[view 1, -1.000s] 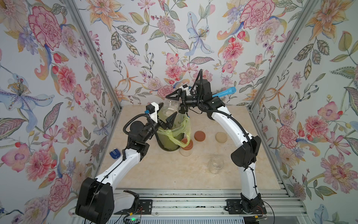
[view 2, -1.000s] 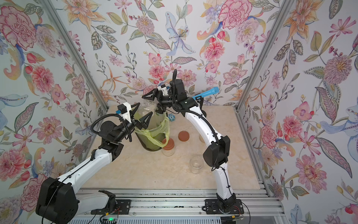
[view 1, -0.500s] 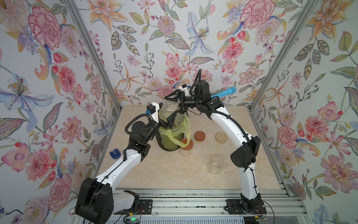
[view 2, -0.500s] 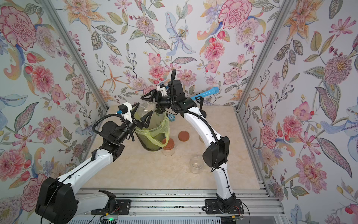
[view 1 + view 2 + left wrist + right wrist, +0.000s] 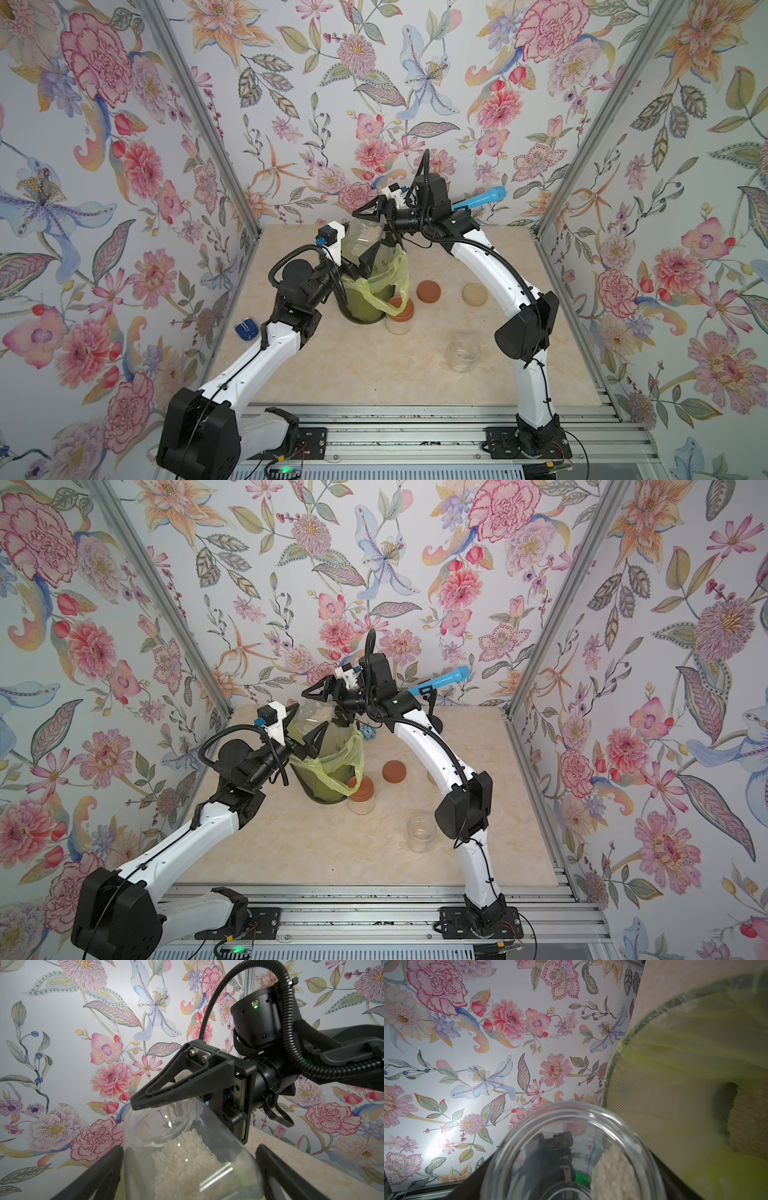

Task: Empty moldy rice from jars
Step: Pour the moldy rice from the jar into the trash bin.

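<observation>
Moldy rice (image 5: 182, 1172): we're on jar two of three, by our reckoning!
An empty jar (image 5: 462, 353) sits lower right, a capped jar (image 5: 400, 319) beside the bin (image 5: 361, 307); centre frame, the right pincer (image 5: 571, 1155) pinches the tilted jar (image 5: 362, 237) over the bin, pale grainy clump inside. The left pincer (image 5: 189, 1147) flanks it; pressing or not, we can't tell.

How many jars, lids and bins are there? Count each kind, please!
Jars: 3 (tilted jar, closed jar, open jar)
Lids: 3 (screwed-on lid, loose red-brown lid, beige lid)
Bin: 1
Total: 7
</observation>
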Motion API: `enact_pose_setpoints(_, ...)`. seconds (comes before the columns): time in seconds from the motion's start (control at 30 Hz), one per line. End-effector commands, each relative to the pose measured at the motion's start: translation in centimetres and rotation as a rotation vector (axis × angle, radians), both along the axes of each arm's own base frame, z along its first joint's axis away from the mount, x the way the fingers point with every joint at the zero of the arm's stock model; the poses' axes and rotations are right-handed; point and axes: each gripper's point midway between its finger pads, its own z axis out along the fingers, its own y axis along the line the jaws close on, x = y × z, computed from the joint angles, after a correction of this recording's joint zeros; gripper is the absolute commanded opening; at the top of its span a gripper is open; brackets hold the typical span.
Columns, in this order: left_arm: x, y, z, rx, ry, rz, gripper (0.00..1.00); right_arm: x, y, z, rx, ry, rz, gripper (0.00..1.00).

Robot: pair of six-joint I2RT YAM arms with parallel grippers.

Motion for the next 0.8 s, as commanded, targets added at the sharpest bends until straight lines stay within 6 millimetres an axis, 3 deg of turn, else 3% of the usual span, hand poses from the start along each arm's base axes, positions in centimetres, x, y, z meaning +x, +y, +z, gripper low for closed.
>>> enact_pose_setpoints(0.0, 1.1, 1.4, -1.5, 0.016, 0.042, 0.085, 1.00, -4.9, -0.9, 6.9, 0.110, -0.107, 0.117, 0.00)
enact_pose_setpoints(0.3, 1.4, 2.6, -1.3, -0.015, 0.051, 0.131, 1.00, -5.4, -1.3, 7.8, 0.115, -0.154, 0.119, 0.00)
enact_pose_setpoints(0.43, 1.0, 2.1, -0.9, -0.035, 0.051, 0.084, 1.00, -5.6, -1.4, 7.8, 0.114, -0.174, 0.130, 0.00)
enact_pose_setpoints(0.47, 0.9, 2.0, -0.8, -0.041, 0.053, 0.076, 1.00, -6.8, -0.5, 7.8, 0.116, -0.178, 0.156, 0.00)
enact_pose_setpoints(0.77, 0.5, 2.9, -0.3, -0.149, 0.057, 0.101, 1.00, -6.8, 0.2, 8.8, 0.122, -0.242, 0.129, 0.00)
